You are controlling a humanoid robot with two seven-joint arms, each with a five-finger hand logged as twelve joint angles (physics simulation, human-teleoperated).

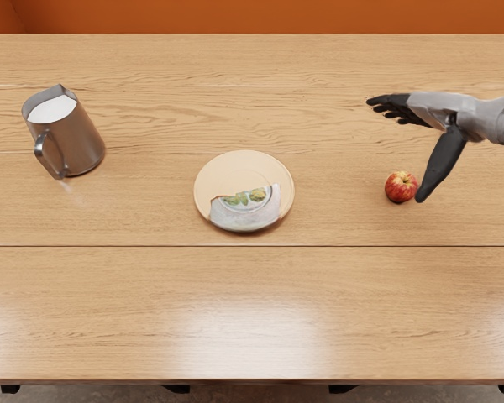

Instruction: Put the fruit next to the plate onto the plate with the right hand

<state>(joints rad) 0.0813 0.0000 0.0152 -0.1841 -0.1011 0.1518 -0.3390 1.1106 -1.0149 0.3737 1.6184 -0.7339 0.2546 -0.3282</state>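
1. The right hand [428,113] hovers well to the right of the plate [235,170], above plate level. Its fingers are spread straight and hold nothing. The thumb points down, with its tip just beside the apple [401,186] on the side away from the plate. I cannot tell whether it touches.
2. The apple rests on the tabletop [319,302], right of the plate and well apart from it.
3. The step looks like the reach and grasp. The palm should come down over the apple, fingers on its plate-facing side opposite the thumb, and close evenly. A one-sided push would likely roll the round fruit.
4. A pale wedge of food with greens [248,206] fills the plate's near part, so the bare far half is the safer landing spot.
5. The tabletop is glossy wooden planking, smooth enough for rolling. A metal pitcher [67,134] stands well left of the plate, out of the path.
6. An orange wall [252,15] runs behind the tabletop's far edge, beyond the plate.
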